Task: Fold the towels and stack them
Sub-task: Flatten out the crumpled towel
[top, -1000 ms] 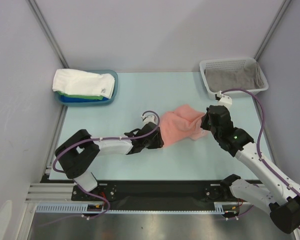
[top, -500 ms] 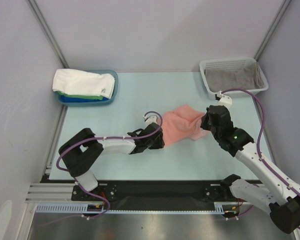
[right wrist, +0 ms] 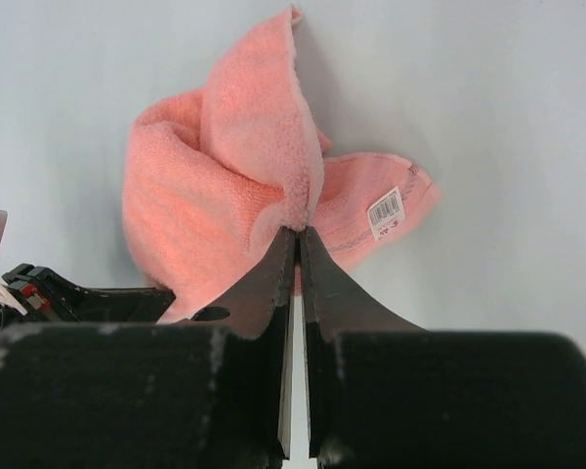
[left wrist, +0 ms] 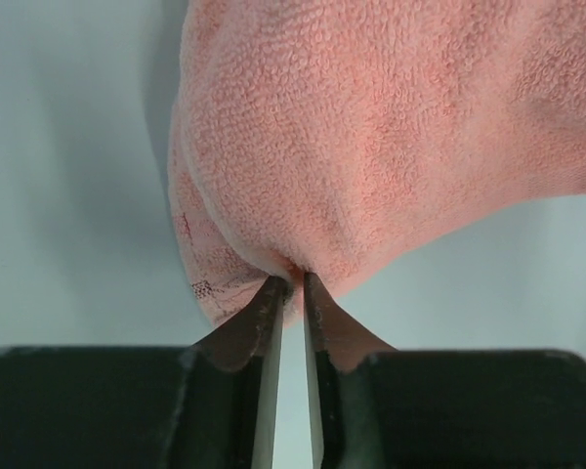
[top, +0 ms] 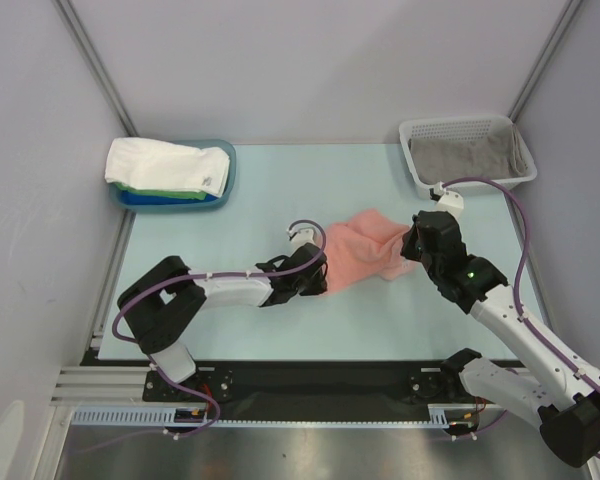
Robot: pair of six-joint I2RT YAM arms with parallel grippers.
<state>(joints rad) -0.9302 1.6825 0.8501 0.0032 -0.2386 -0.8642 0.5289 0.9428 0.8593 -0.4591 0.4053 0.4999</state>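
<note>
A salmon pink towel (top: 365, 250) lies bunched at the table's middle, held between both grippers. My left gripper (top: 318, 272) is shut on its left edge; the left wrist view shows the cloth (left wrist: 371, 137) pinched at the fingertips (left wrist: 295, 283). My right gripper (top: 412, 245) is shut on its right edge; the right wrist view shows a fold (right wrist: 234, 176) pinched at the tips (right wrist: 298, 231) and a white tag (right wrist: 386, 210). A stack of folded towels, white on top (top: 170, 165) over green and blue, sits in the blue tray (top: 227, 175). A grey towel (top: 465, 155) lies in the white basket (top: 417, 170).
The blue tray stands at the back left and the white basket at the back right of the pale blue table (top: 280, 200). Grey walls close in the left, back and right sides. The arm bases sit on a black rail (top: 310, 380) at the near edge.
My left gripper has shifted slightly to the right along the towel's left edge. The right arm and the towel's bunched shape stay nearly the same.
</note>
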